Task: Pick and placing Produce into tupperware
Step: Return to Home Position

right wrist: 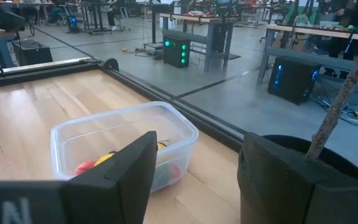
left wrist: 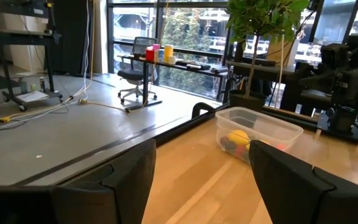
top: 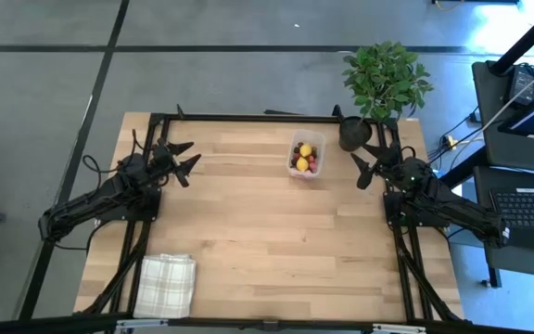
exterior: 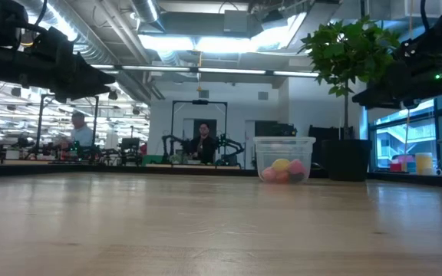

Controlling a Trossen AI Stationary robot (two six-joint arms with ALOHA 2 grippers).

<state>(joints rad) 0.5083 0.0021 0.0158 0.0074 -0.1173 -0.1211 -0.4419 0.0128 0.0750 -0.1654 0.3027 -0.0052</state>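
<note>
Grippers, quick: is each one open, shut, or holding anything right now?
Left gripper: open, holding nothing.
Right gripper: open, holding nothing.

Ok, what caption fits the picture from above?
Left pincer and right pincer, both open, flank the clear plastic box of yellow lemons and berries.

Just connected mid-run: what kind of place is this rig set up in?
Likely an open-plan robotics lab: exposed ceiling ducts, another arm rig beyond the table, and a person working in the background.
</note>
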